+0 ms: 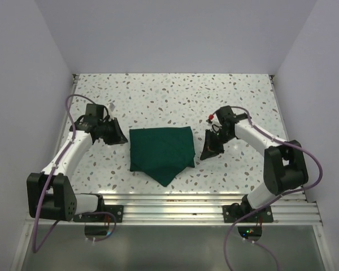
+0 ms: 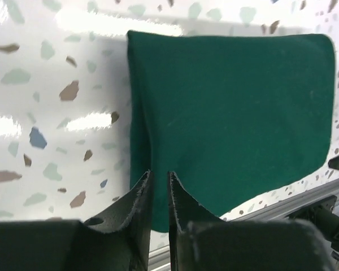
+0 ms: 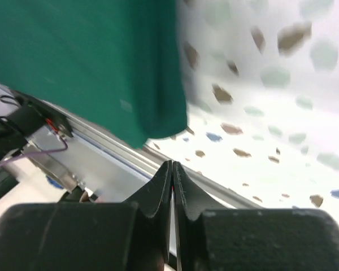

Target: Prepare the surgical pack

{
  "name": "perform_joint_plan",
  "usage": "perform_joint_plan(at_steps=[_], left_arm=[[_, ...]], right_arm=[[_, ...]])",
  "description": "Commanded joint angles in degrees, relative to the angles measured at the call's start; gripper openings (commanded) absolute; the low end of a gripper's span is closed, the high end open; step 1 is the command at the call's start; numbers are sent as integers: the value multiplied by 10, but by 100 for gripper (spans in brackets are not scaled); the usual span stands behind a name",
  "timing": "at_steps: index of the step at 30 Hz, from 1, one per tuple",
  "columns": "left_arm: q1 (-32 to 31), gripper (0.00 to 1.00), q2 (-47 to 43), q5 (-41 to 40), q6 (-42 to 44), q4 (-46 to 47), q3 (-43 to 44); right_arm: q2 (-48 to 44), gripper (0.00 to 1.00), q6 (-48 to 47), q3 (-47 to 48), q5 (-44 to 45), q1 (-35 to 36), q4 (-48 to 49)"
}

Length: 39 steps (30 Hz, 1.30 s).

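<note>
1. The surgical pack (image 1: 161, 151) lies flat in the middle of the speckled tabletop (image 1: 175, 96), between the 2 arms: a dark green fabric bundle, folded to roughly a square
2. Its far edge and left edge run straight, while on the near side the cloth comes down to 1 point aimed at the metal rail (image 1: 175, 203) along the front of the tabletop
3. The left claw (image 1: 117, 135) hovers well above the tabletop at the pack's left edge, pointing in toward it. From the wrist camera its 2 fingers (image 2: 140, 197) stand only a narrow slit apart, with no cloth pinched in the slit
4. The tips reach over the left border of the green fabric in that view; they do not touch it
5. The right claw (image 1: 210, 149) is on the other side, near the pack's right edge but apart from it, with a strip of bare tabletop showing between them
6. Its fingers are pressed tip to tip, closed on nothing, and they point down toward the tabletop
7. In the right wrist view the green cloth hangs off to one side of the tips, with its rounded corner nearest to them
</note>
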Motion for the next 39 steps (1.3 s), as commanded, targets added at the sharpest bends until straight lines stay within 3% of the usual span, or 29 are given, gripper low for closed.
perform_joint_plan(at_steps=[1,5,9,15,23,28,31,35,39], left_arm=[[1,18,-30,-54,-17,-32,-12],[1,42,-53,-26,-3,-27,-10],[-1,49,-70,1,32,-29,-4],[-6,54,-126,6,50,-29,-24],[-13,59,-168,19,45,-33,-25],[-45,60,-161,1,36,-22,-17],[-102,61,-132,-42,31,-22,9],[-211,61,-79,-128,17,-26,56],[-307,65,8,-227,8,-61,118]], right_arm=[[-49,5,40,-89,-33,3,37],[-43,1,158,-187,-95,32,183],[-20,0,219,-236,-86,52,273],[61,2,304,-217,-108,50,396],[201,6,269,-16,-90,-4,351],[309,10,189,177,-85,-29,206],[333,23,165,233,-78,-41,167],[272,58,128,192,-47,-62,143],[200,73,87,134,-27,-73,117]])
